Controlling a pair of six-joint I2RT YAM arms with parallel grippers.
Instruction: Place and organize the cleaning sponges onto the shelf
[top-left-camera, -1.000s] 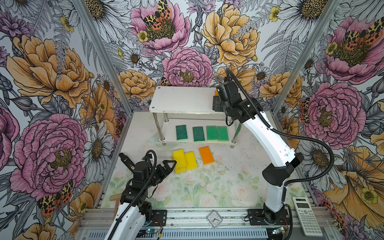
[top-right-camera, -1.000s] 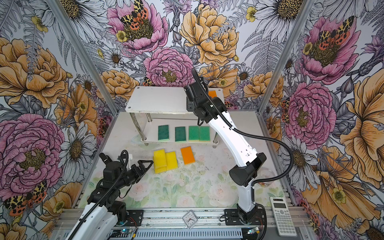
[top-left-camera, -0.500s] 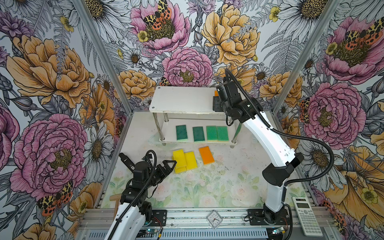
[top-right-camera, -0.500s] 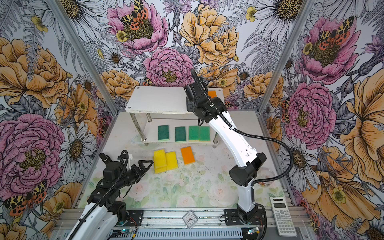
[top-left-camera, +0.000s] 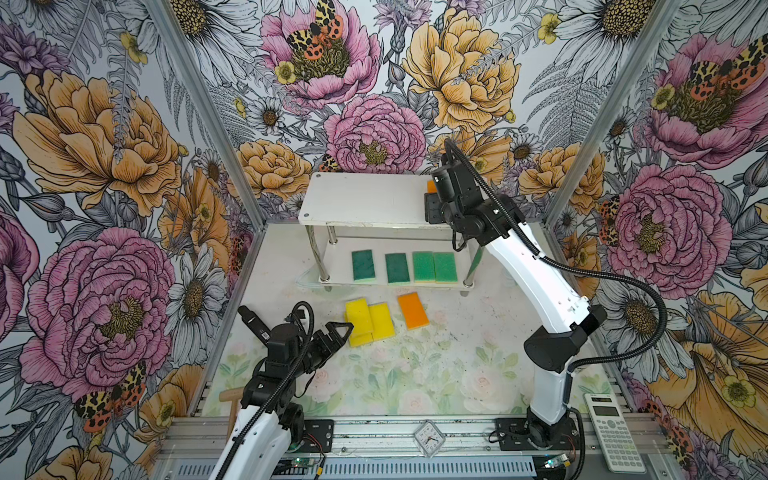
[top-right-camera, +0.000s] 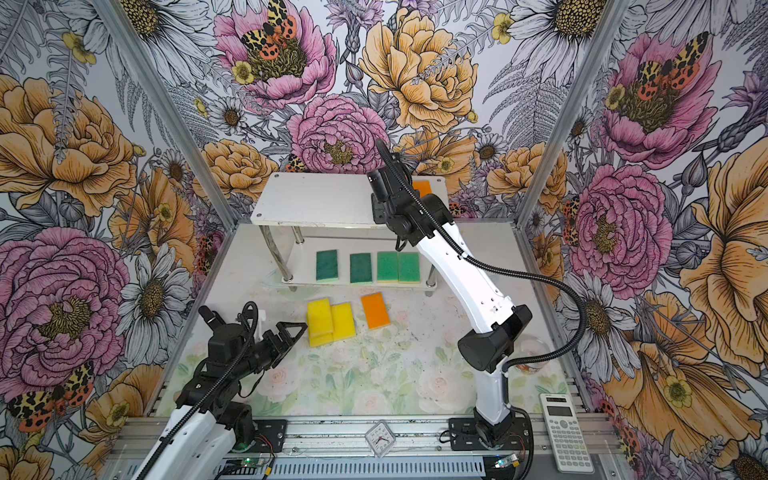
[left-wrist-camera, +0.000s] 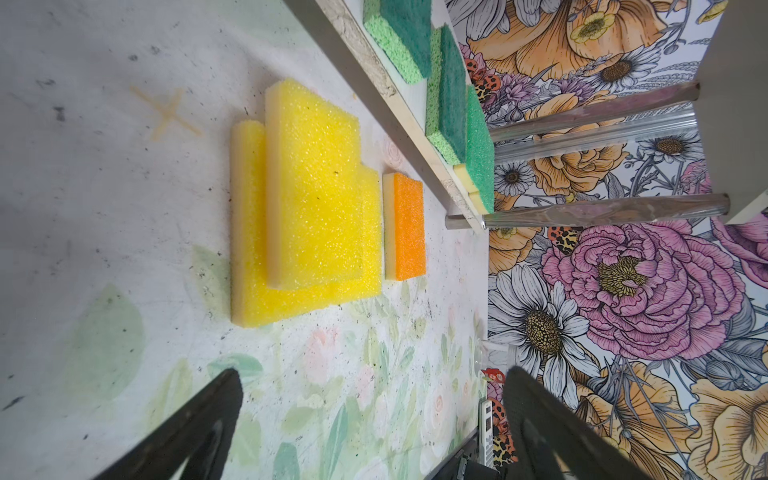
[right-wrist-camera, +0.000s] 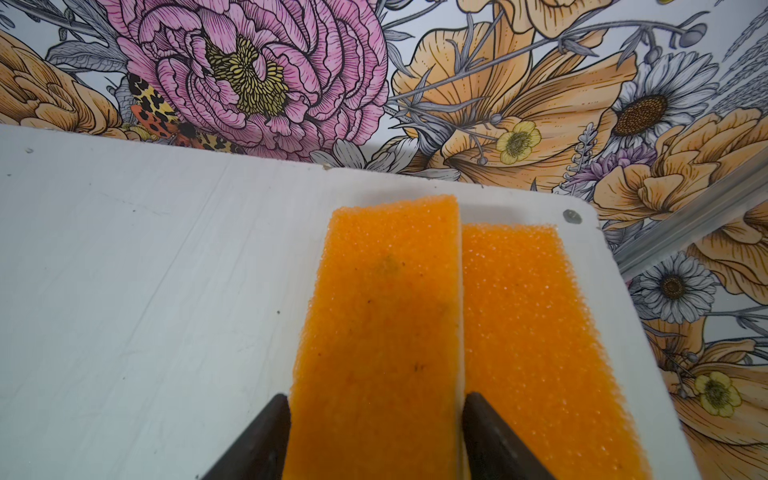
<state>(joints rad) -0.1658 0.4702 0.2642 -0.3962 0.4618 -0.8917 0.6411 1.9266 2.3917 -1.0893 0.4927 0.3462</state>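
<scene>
**Sponge sorting under way:** The right gripper (right-wrist-camera: 374, 397) clasps an orange sponge (right-wrist-camera: 378, 311) by its long sides at the 3 o'clock end of the top board (right-wrist-camera: 124, 291) of the shelf (top-left-camera: 365, 199). The sponge's edge lies against a second orange sponge (right-wrist-camera: 536, 332) near the corner screw (right-wrist-camera: 572, 216).

On the lower board (top-left-camera: 380, 266), four green sponges (top-left-camera: 423, 267) lie in a row. The two darker ones sit toward 9 o'clock, and the two lighter ones touch each other toward 3 o'clock.

On the table (top-left-camera: 457, 374), at 6 o'clock from the shelf, yellow sponges (top-left-camera: 382, 322) huddle, one atop the others. A third orange sponge (top-left-camera: 412, 310) lies just beside them at 3 o'clock.

The left gripper (left-wrist-camera: 372, 374) hovers at 8 o'clock from the yellow cluster, its jaws spread wide and empty.
</scene>
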